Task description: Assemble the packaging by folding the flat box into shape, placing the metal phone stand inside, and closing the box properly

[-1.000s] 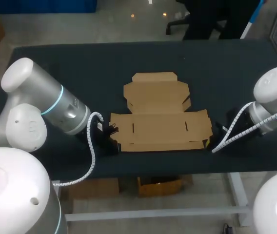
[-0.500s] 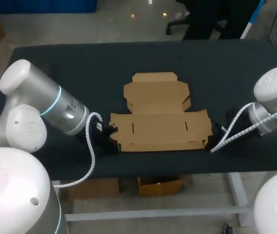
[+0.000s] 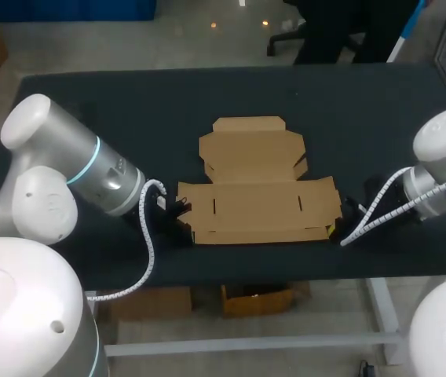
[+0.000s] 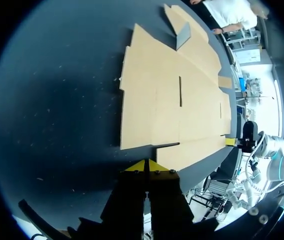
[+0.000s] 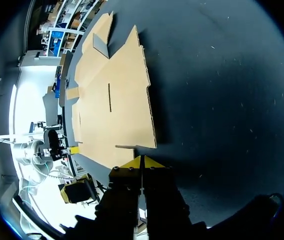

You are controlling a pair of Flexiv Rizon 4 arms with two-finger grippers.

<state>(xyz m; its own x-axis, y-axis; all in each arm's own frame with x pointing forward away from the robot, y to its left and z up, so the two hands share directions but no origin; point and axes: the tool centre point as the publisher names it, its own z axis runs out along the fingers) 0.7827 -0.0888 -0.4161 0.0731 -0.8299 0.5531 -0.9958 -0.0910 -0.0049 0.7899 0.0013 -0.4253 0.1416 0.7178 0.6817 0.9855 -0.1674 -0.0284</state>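
At the near edge of the black table [image 3: 89, 102], your left gripper [image 4: 146, 166] and right gripper [image 5: 142, 162] sit pinched shut, empty, beside the near corners of the flat brown cardboard box [image 3: 258, 206]. Closed tips could shove the sheet away rather than lift its flap. No metal phone stand shows.

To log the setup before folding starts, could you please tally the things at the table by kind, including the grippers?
Flat cardboard box: 1
Yellow-tipped grippers: 2, the left gripper and the right gripper
Total: 3
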